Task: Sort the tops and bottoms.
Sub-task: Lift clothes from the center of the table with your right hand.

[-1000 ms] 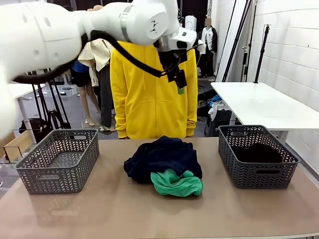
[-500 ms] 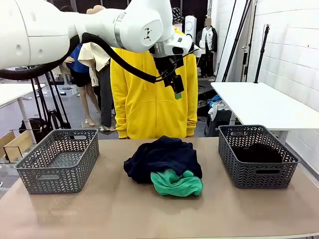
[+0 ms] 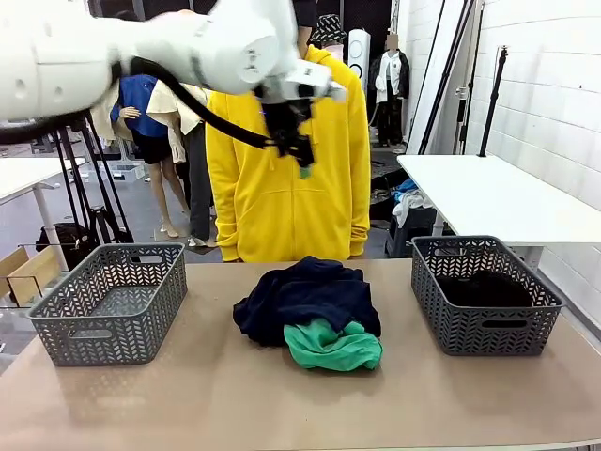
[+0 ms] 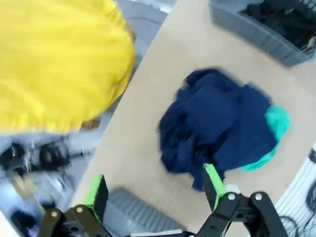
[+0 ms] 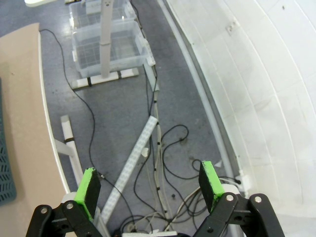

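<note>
While the left tool (image 4: 154, 178) hangs open over navy cloth (image 4: 217, 123), the right tool (image 5: 148, 173) gapes above cables (image 5: 170, 129).

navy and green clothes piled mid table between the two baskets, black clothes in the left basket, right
Not quite: the front view shows the black clothes in the right basket, not the left basket. The navy and green pile does sit mid-table between the two baskets.

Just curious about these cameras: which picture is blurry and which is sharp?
Left wrist view: smeared, the navy and green clothes pile and yellow hoodie soft-edged. Right wrist view: crisp, floor cables sharp. Front view: table sharp, left gripper slightly blurred.
</note>
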Action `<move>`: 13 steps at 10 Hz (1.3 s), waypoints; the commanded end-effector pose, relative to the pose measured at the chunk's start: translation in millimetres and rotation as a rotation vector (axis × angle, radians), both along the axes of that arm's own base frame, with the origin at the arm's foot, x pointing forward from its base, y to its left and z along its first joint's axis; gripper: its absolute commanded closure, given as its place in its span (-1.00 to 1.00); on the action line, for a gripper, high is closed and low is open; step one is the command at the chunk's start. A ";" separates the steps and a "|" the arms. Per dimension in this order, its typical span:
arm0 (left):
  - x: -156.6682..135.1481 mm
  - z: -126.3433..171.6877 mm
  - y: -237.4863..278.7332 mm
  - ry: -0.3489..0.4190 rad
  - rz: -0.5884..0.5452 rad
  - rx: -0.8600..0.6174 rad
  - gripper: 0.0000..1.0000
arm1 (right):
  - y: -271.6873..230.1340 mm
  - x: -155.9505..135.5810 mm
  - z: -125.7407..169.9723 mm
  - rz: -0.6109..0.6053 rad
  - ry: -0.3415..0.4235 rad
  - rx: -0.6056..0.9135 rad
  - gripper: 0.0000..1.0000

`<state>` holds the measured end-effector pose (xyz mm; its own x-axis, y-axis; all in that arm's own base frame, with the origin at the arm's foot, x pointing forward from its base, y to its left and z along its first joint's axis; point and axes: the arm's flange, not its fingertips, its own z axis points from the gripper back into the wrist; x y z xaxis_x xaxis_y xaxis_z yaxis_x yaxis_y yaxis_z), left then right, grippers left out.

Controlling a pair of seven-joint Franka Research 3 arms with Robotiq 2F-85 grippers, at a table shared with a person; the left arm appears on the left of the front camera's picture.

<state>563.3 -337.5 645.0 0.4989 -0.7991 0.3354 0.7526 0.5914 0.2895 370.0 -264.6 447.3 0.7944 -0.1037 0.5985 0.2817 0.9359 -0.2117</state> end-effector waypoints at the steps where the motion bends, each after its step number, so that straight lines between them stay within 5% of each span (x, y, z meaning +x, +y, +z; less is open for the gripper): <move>1: -27.7 -3.1 99.2 -0.028 0.240 -0.025 -1.00 | -0.4 -0.2 -0.2 0.008 0.007 -0.003 -1.00; 7: -92.8 -87.5 289.2 0.128 0.846 -0.172 -1.00 | -0.4 -0.2 -0.2 0.008 0.007 -0.003 -1.00; 10: -95.8 -89.9 350.1 0.082 0.956 -0.205 -1.00 | -0.4 -0.2 -0.2 0.008 0.007 -0.003 -1.00; 12: -86.3 -82.8 359.2 -0.015 0.971 -0.298 -1.00 | -0.4 -0.2 -0.2 0.008 0.007 -0.003 -1.00; 13: -94.9 -88.8 359.4 0.097 0.960 -0.206 -1.00 | -0.4 -0.2 -0.2 0.008 0.007 -0.003 -1.00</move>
